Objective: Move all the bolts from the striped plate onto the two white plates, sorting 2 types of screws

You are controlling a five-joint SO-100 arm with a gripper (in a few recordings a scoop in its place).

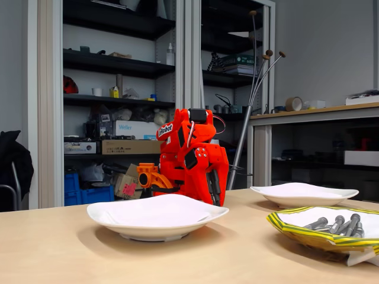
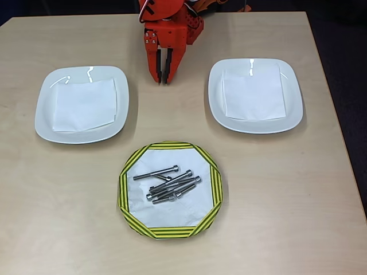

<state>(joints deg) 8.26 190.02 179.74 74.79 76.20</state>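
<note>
Overhead view, left to right. Left white plate [image 2: 82,103]: a paper napkin [image 2: 85,104] lies on it, no bolts. Centre: the orange arm [image 2: 170,28] is folded at the back edge of the bench [image 2: 275,229], with the gripper [image 2: 164,79] pointing down between the two plates and touching neither. The jaws look closed on nothing, tips together.

In front of it, the striped plate [image 2: 170,189] holds the whole pile of bolts [image 2: 169,184], roughly six long ones. One lies apart at the upper left of the plate; the rest overlap in a bundle. I can't tell whether short ones sit under the heap. Right white plate [image 2: 256,95]: another napkin, also bare. So the sort looks not yet started.

The fixed view agrees: arm tucked behind the plates, bolt heads poking over the striped rim.

Risks from here, as I judge it:
- The bundle is crossed and touching, so a pinch into it likely lifts two at once or flicks a neighbour off the plate.
- Round shanks on a paper liner will roll if nudged.
- The paper plate is light and its rim is raised, so a low approach could catch it and drag the lot.
- Napkins may shift when bolts drop on them.

Safest first pick: the lone bolt at the upper left.
</note>
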